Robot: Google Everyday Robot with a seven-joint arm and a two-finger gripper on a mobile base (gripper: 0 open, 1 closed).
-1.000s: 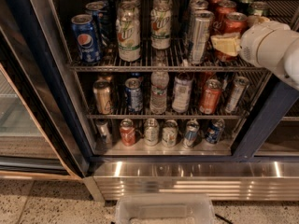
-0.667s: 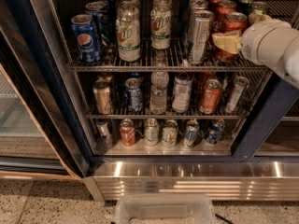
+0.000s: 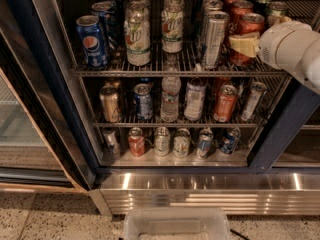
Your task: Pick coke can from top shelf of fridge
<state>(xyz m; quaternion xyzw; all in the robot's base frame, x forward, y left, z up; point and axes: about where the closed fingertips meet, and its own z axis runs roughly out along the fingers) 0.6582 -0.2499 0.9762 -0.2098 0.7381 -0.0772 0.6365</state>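
The fridge (image 3: pixel 42 79) stands open with wire shelves of drinks. On the top shelf (image 3: pixel 170 72), a row of red coke cans runs back at the right. My gripper (image 3: pixel 252 40) on its white arm (image 3: pixel 295 49) reaches in from the right and sits around the front coke can (image 3: pixel 248 28) of that row, level with the can's lower body. The arm hides the can's right side. More coke cans (image 3: pixel 239 8) stand right behind it.
A tall silver can (image 3: pixel 214 38) stands just left of the coke row, then green-labelled cans (image 3: pixel 171 28) and a Pepsi can (image 3: pixel 92 41). Lower racks hold more cans and bottles. The glass door (image 3: pixel 20 129) hangs open at left. A clear plastic bin (image 3: pixel 175 226) lies on the floor below the steel base (image 3: pixel 210 194).
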